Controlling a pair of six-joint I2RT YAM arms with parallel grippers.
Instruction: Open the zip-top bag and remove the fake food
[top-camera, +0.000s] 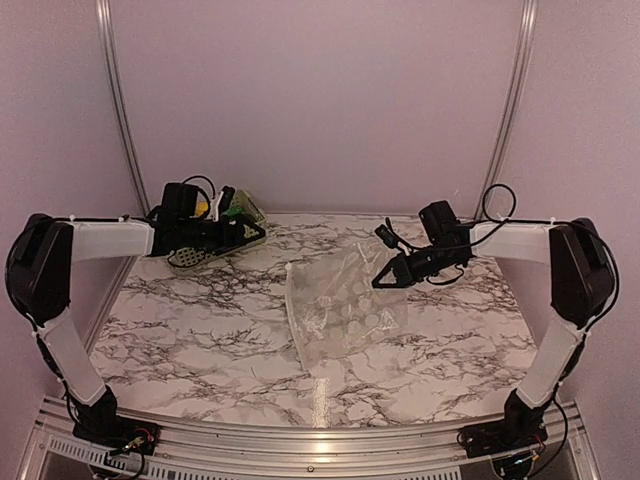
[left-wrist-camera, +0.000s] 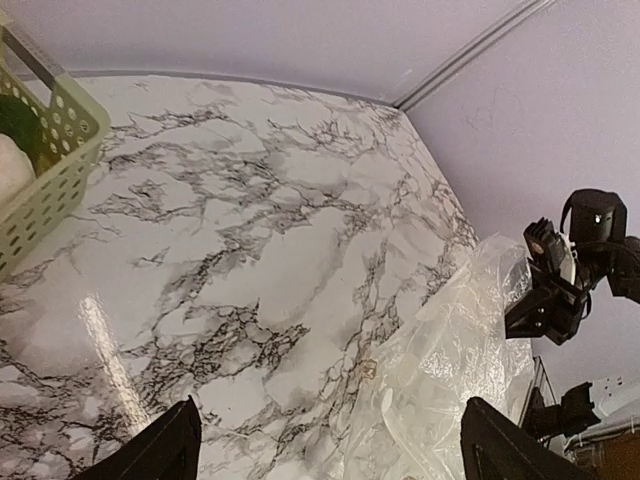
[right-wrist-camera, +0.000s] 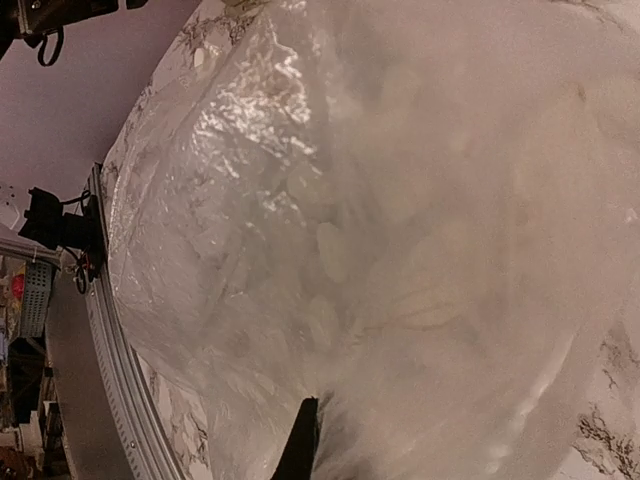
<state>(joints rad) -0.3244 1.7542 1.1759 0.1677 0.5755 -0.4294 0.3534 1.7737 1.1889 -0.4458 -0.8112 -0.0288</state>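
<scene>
Clear, crinkled plastic of the zip-top bag (right-wrist-camera: 380, 220) filled almost the whole right wrist view, its pale polka dots blurred, with one dark finger (right-wrist-camera: 305, 445) of that gripper poking up at the bottom edge. From above, the bag (top-camera: 340, 310) lay on the marbled table (top-camera: 200, 330) a little right of centre, dotted side up, its near part flat and its far right corner lifted.

The right gripper (top-camera: 380, 282) met that raised corner, its fingers drawn together to a point and pinching the plastic. The left wrist camera showed the same thing from the side: the bag (left-wrist-camera: 450, 380) rose in a loose peak toward the right gripper (left-wrist-camera: 520, 325).

At the far left of the table sat the light green lattice basket (top-camera: 215, 250), with the fake food (top-camera: 205, 207) inside as yellow and green pieces. The left gripper (top-camera: 240, 232) hung over the basket's right end. Its fingertips (left-wrist-camera: 165, 455) stood wide apart and held nothing, with bare marble between them, and the basket's wall (left-wrist-camera: 60, 160) showed at the upper left of that view.
</scene>
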